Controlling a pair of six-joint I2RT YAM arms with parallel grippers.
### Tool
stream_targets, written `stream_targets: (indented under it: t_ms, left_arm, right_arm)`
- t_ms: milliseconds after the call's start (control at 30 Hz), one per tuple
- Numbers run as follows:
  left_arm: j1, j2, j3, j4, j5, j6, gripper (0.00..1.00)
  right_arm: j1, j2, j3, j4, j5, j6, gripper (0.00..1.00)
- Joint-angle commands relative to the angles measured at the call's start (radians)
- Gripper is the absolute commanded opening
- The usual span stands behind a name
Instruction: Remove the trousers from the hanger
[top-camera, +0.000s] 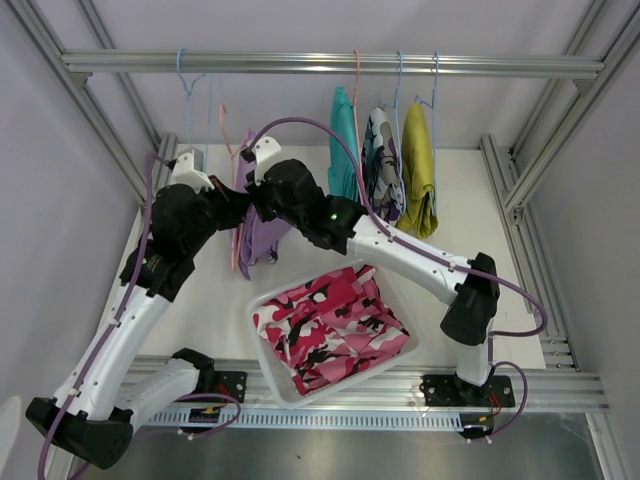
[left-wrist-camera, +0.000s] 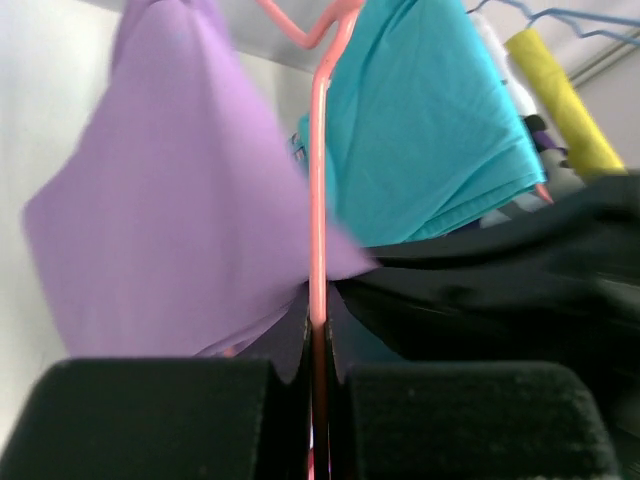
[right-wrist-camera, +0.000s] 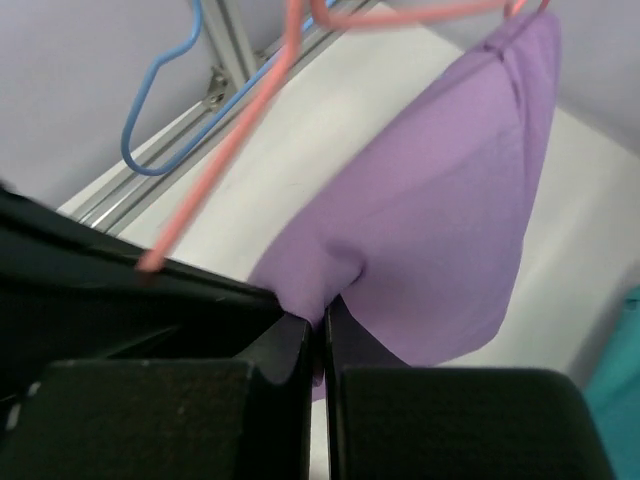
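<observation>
Your left arm climbs from its base at the near left corner, elbow bent, forearm angled up and inward toward the middle of the surface (top-camera: 470, 230). The left hand (left-wrist-camera: 318, 340) is clamped on the wire of the pink hanger (left-wrist-camera: 318, 200), which runs straight between its fingers.

Your right arm starts at the near right corner and stretches long and low to the left, with its wrist crossing in front of the hanging clothes. The right hand (right-wrist-camera: 322, 330) is pinched shut on a fold of the lilac shorts (right-wrist-camera: 440, 230), near their lower edge. From above, the two hands sit right up against each other, with the lilac cloth bunched between and below them.

The lilac shorts are draped on the pink hanger. Whether the hanger's hook is on the rail (top-camera: 330, 63) cannot be told.

Just right of your hands hang the teal shorts (top-camera: 343, 150), then the camouflage shorts (top-camera: 382, 165) and the mustard shorts (top-camera: 418, 180), all on hangers from the rail. The right forearm passes close in front of the teal pair. A bare blue hanger (top-camera: 190, 85) hangs at the left end of the rail. Under the right forearm a white bin (top-camera: 265, 345) rests on the surface, with the red-and-white shorts (top-camera: 335, 325) lying in it.
</observation>
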Motion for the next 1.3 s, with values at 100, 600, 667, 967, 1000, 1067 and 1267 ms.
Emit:
stream_targets:
  t_ms: [100,600,667,967,1000,1067,1267]
  left_arm:
    - [0.006,0.043,0.02,0.006,-0.016,0.014,0.01]
    - [0.004,0.076,0.03,-0.006,-0.025,0.031,0.01]
    - [0.004,0.093,0.055,-0.043,-0.036,0.033,0.01]
    - [0.003,0.156,0.079,-0.074,-0.033,0.04,0.01]
    - [0.001,0.161,0.076,-0.072,-0.033,0.042,0.01]
    - [-0.007,0.175,0.077,-0.071,-0.04,0.046,0.01]
    - [-0.071,0.205,0.071,-0.068,-0.135,0.083,0.0]
  right_arm:
    - [0.096,-0.156,0.211,-0.057,0.108,-0.098,0.0]
    - [0.134,-0.17,0.448,-0.233,0.252,-0.208,0.0]
    - [0.136,-0.171,0.505,-0.264,0.284,-0.228,0.0]
    - [0.145,-0.311,0.449,-0.295,0.367,-0.247,0.0]
    - [0.146,-0.326,0.438,-0.293,0.373,-0.25,0.0]
    - [0.153,-0.365,0.423,-0.295,0.388,-0.253,0.0]
    - [0.169,-0.429,0.407,-0.324,0.436,-0.262,0.0]
